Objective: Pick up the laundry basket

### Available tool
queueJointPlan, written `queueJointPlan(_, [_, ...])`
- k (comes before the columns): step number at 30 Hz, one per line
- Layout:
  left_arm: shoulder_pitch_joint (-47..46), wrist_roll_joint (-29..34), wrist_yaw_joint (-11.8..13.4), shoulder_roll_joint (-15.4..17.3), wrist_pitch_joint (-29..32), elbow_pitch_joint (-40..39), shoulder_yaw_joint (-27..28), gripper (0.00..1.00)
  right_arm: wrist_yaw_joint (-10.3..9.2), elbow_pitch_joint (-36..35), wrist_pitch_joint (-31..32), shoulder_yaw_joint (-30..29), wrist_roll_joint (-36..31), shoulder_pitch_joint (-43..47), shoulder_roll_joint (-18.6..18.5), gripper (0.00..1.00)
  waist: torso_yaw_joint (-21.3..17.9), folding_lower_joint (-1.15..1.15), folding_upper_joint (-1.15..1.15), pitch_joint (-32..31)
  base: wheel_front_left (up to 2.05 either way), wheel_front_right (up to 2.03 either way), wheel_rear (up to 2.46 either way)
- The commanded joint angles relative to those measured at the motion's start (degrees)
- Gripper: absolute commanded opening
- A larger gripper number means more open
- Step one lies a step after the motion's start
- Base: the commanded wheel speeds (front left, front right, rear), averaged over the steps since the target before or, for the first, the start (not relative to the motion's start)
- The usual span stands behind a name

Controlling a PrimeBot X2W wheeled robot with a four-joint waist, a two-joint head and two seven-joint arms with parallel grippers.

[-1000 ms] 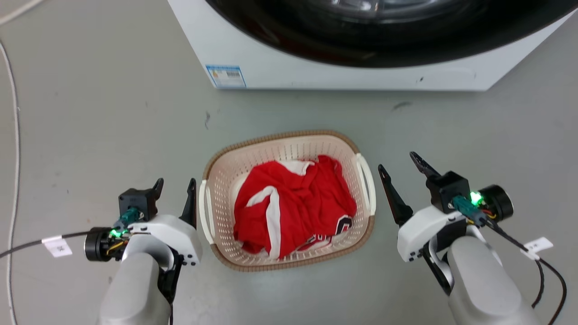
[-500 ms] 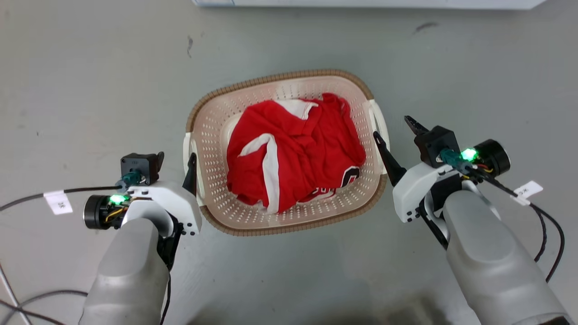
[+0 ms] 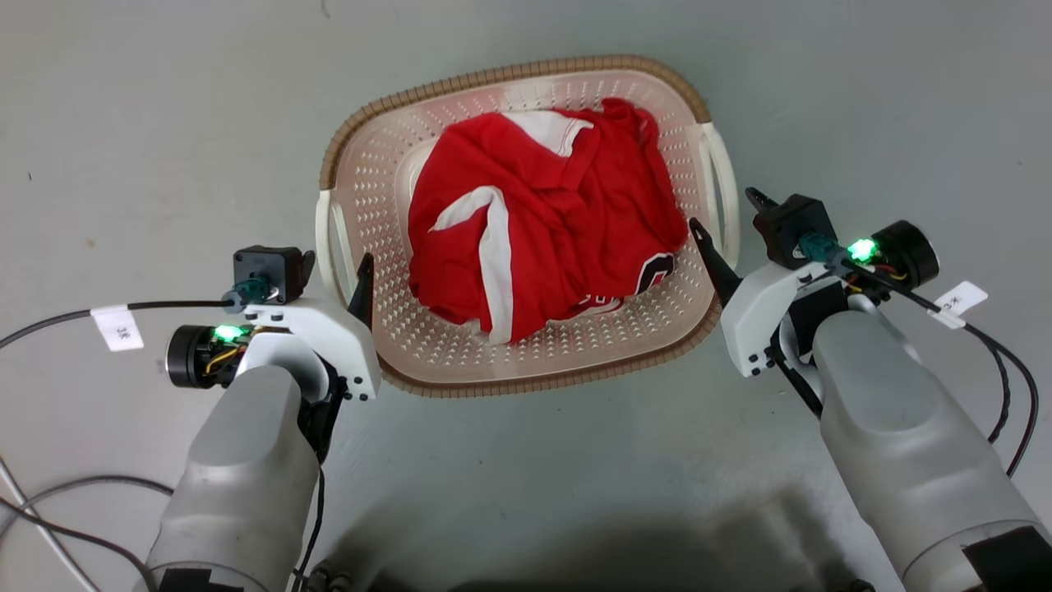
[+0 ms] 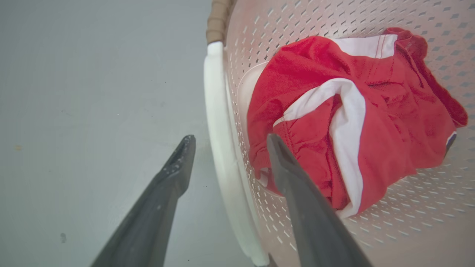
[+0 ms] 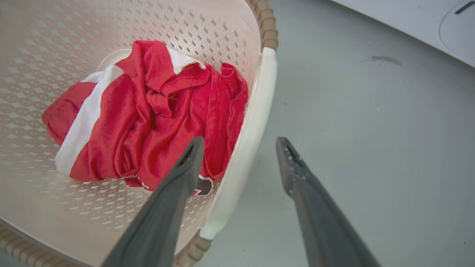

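Head view: laundry basket (image 3: 526,385) on floor (image 3: 123,123), red-and-white garment (image 3: 542,214) inside. Left gripper (image 3: 337,263) and right gripper (image 3: 725,210) spread wide, astride white side handles (image 3: 329,238). Judged: approach done; clamping and lift remain.

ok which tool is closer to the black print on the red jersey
Right. The right tool straddles the laundry basket's right handle, just beside the black print; the left tool straddles the left handle, across the red jersey.

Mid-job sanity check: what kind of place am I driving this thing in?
Probably a laundry area, maybe a test room: a laundry basket holding a red-and-white garment sits on a bare grey floor, and the right wrist view catches a white appliance casing beyond it, possibly a washer.
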Motion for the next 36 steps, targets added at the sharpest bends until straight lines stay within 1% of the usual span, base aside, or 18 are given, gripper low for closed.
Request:
queueJointPlan(1, [-1.32,-0.3,-0.11,-0.03,-0.16,0.7,-0.6,1.0,-0.04,0.78,-0.1,-0.11,-0.52,-1.52,-0.03,1.0,0.36,-0.01,0.0,1.38,0.0,0.0,0.0])
queueJointPlan(14, [-4.69,-1.42,-0.12,-0.24,-0.15,2.41,-3.24,1.0,-0.04,4.07,-0.1,-1.25,-2.54,-4.93,0.1,1.0,0.39,-0.01,0.0,4.78,0.0,0.0,0.0])
queueJointPlan(15, [-5.1,-1.39,-0.12,-0.2,-0.16,2.27,-3.43,0.69,-0.04,4.29,-0.1,-1.33,-2.91,-5.15,0.11,1.0,0.38,-0.01,0.0,4.89,0.0,0.0,0.0])
queueJointPlan(16, [-5.39,-1.48,-0.12,-0.12,-0.16,2.15,-3.4,0.43,-0.04,4.37,-0.1,-1.44,-3.09,-5.4,0.13,0.42,0.36,-0.01,0.0,5.01,0.0,0.0,0.0])
queueJointPlan(17, [-5.37,-1.8,-0.12,-0.44,-0.16,2.5,-3.65,0.0,-0.04,4.64,-0.1,-1.62,-3.44,-5.55,0.15,0.0,0.3,-0.01,0.0,5.08,0.0,0.0,0.0])
queueJointPlan(27, [-6.05,-3.42,-0.17,-1.95,-0.16,3.28,-5.86,0.0,-0.01,6.11,-0.11,-2.15,-6.36,-5.97,0.0,0.0,0.79,-0.01,0.0,4.18,0.0,0.0,0.0])
queueJointPlan(33, [-4.34,-4.82,-0.17,-2.19,-0.16,4.25,-7.35,0.0,-0.01,8.06,-0.11,-2.0,-6.65,-4.13,0.31,0.0,1.08,-0.01,0.0,-0.17,0.0,0.0,0.0])
queueJointPlan(36, [-3.61,-5.37,-0.17,-1.67,-0.17,5.35,-8.72,0.0,-0.02,9.76,-0.11,-1.5,-6.13,-3.56,0.31,0.0,0.89,-0.01,0.0,-3.07,0.0,0.0,0.0])
